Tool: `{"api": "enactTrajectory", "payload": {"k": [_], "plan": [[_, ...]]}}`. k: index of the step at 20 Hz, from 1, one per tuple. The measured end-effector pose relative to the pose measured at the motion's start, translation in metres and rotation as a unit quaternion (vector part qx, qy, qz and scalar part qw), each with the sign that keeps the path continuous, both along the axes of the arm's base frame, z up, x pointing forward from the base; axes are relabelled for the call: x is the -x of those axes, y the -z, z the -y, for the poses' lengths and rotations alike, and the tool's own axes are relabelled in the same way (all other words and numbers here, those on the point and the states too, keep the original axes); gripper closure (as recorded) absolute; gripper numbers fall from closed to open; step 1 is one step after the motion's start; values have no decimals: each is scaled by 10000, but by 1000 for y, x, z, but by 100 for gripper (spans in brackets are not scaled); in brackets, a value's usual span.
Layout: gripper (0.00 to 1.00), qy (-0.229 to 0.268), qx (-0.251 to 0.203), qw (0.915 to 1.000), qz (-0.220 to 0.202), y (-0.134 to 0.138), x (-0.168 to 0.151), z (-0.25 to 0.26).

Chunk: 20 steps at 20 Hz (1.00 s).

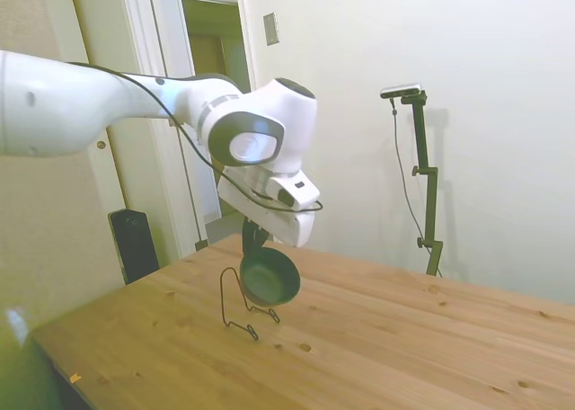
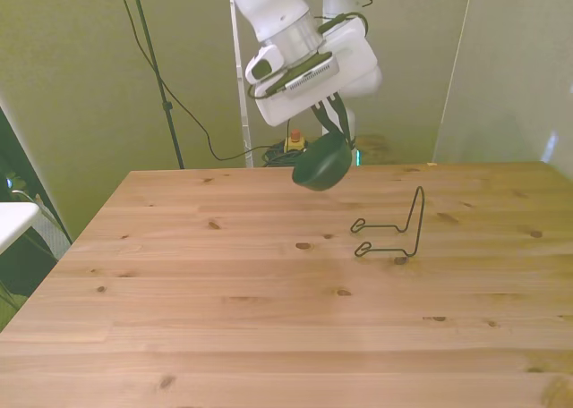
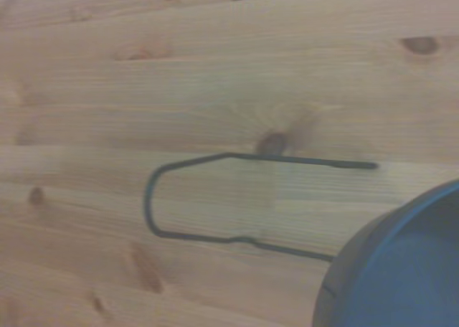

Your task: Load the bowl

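The small dark green bowl (image 1: 269,278) (image 2: 322,166) hangs tilted on its side in the air above the wooden table (image 1: 404,338) (image 2: 224,318). My gripper (image 1: 254,241) (image 2: 333,129) is shut on its upper rim. A thin black wire rack (image 1: 270,313) (image 2: 398,229) stands on the table, below the bowl and toward the front view's right. The bowl does not touch it. In the wrist view, part of the bowl's rim (image 3: 401,269) shows beside the rack's wire loop (image 3: 215,198) lying over the wood.
A dark box (image 1: 135,244) stands off the table's far corner near a doorway in the side view. A white object (image 2: 13,220) sits past the table's edge at the front view's left. Cables hang behind the table.
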<state>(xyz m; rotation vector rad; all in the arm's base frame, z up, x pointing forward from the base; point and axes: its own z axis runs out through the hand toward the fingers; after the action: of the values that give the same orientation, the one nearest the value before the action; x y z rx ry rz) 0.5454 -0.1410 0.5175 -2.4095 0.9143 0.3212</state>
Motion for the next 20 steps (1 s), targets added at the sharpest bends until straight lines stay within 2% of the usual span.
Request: {"api": "enactTrajectory", "payload": {"k": [4,10,13,16,20], "plan": [[100,-416,-849,9953,-218,19,-13,-12],[100,-474,-1091,9926,-257,32,-18,-16],[100,-426,-1417,9886,-271,40,-16,-26],[100,-278,-1692,9845,-360,58,-9,-33],[100,120,-1757,9836,-380,85,-1,-23]]}}
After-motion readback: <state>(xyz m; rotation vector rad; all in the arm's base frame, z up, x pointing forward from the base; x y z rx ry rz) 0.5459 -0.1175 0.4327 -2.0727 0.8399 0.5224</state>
